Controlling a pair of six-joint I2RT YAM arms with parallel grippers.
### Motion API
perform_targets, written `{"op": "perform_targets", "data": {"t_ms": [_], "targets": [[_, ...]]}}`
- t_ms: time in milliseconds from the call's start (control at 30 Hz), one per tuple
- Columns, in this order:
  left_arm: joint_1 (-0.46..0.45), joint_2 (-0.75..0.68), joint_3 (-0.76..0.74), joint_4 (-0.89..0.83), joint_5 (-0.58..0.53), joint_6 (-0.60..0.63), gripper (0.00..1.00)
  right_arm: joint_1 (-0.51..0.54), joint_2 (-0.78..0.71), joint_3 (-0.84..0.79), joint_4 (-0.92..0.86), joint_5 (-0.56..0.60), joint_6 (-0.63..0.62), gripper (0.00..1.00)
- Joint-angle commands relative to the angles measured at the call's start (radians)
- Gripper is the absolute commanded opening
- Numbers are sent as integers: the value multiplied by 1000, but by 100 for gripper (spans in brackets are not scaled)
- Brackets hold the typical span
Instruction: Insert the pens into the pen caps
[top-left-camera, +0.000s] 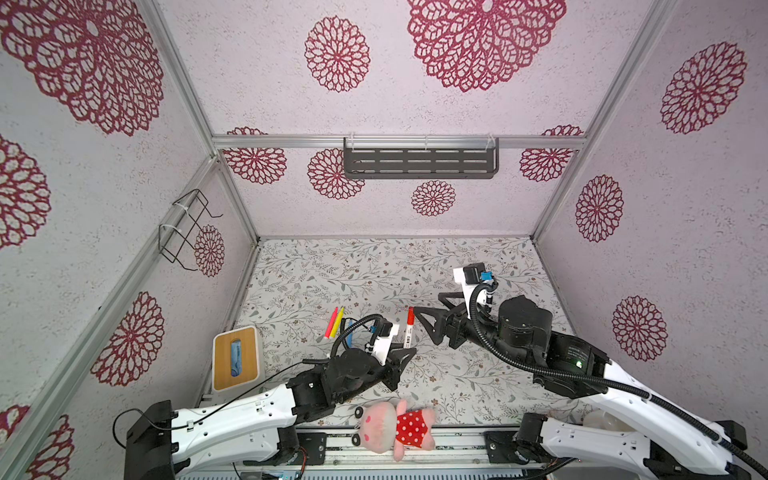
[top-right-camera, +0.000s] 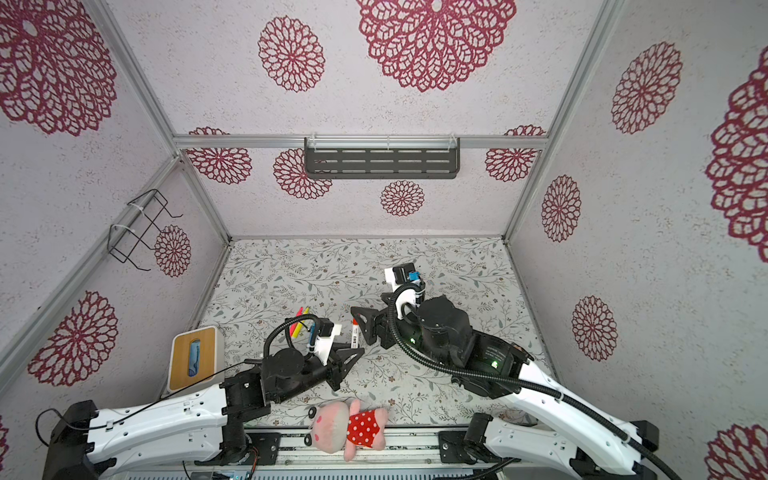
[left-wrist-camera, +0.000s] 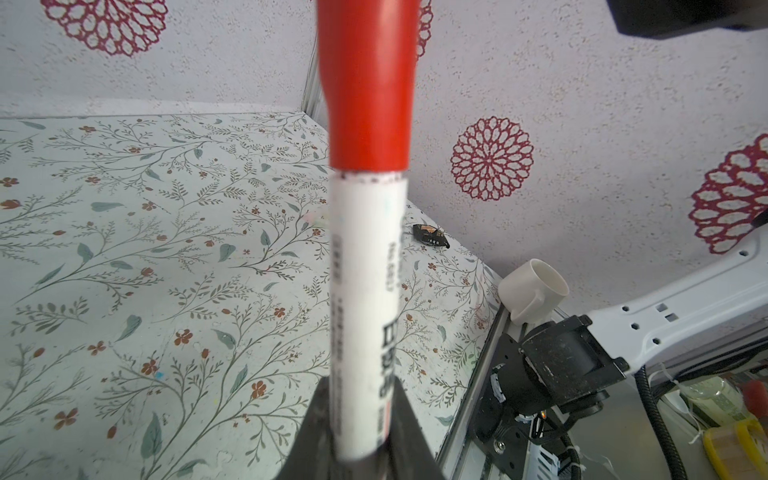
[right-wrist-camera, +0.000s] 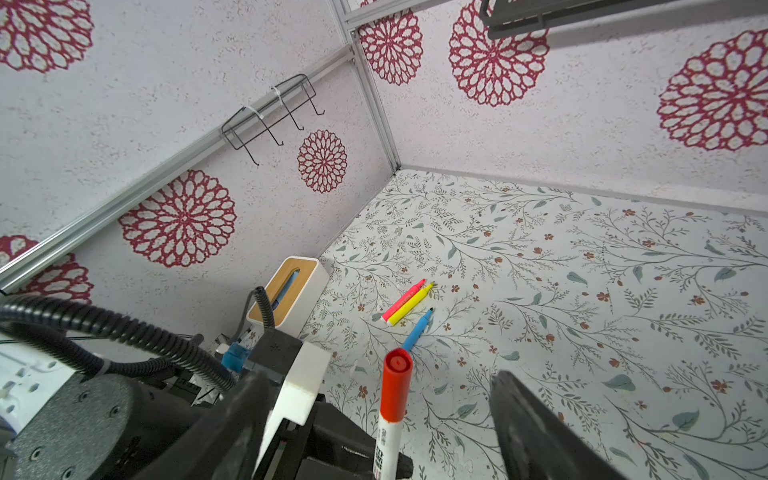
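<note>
Underneath everything, a flat tabletop in pale floral-print paper (top-left-camera: 374, 270), walled by panels with red rosettes. On the far wall, a dark grey slotted metal shelf (top-left-camera: 419, 162); on the left wall, a black wire rack (top-left-camera: 187, 228).

Reaching in from the near left, the left gripper (top-left-camera: 404, 352), jaws clamped on the lower barrel of the white-barrelled marker pen (top-left-camera: 408, 334). Holds it near the middle of the scene, capped end pointing up.

Reaching in from the near right, the right gripper (top-left-camera: 428, 303), jaws spread wide and holding nothing. In the right wrist view, black fingers (right-wrist-camera: 523, 415) on either side of the marker's capped end, clear of it.

At the near left of the tabletop, a white rectangular tissue box with a wooden lid (top-left-camera: 235, 357). At the near edge, middle, a pink plush toy in a red polka-dot dress (top-left-camera: 395, 424), lying partly on the metal rail. In the near right corner, against the wall, a white cylindrical cup (left-wrist-camera: 532, 291), tilted.

Left of the held marker, three pens flat on the tabletop:
- pink highlighter pen (right-wrist-camera: 403, 299)
- yellow highlighter pen (right-wrist-camera: 411, 305), touching the pink one side by side
- blue felt pen (right-wrist-camera: 417, 330), just beside them on the near right

Dark nibs bare on the yellow and blue, pointing far.

Seated on the marker's tip, a red plastic cap (left-wrist-camera: 365, 83).

Near the right wall, a small dark object (left-wrist-camera: 432, 236), too small to tell.
</note>
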Motion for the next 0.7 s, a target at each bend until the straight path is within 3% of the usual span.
{"op": "perform_targets", "data": {"t_ms": [0, 200, 367, 667], "targets": [[-14, -16, 23, -8, -20, 21, 0, -28, 31, 68, -16, -56, -39, 85], [-14, -47, -4, -9, -31, 27, 0, -64, 73, 25, 60, -149, -7, 82], [-13, -79, -44, 11, -30, 11, 0, -108, 122, -4, 125, -193, 21, 73], [-14, -72, -69, 20, -42, -1, 0, -132, 156, -11, 153, -213, 34, 65]]}}
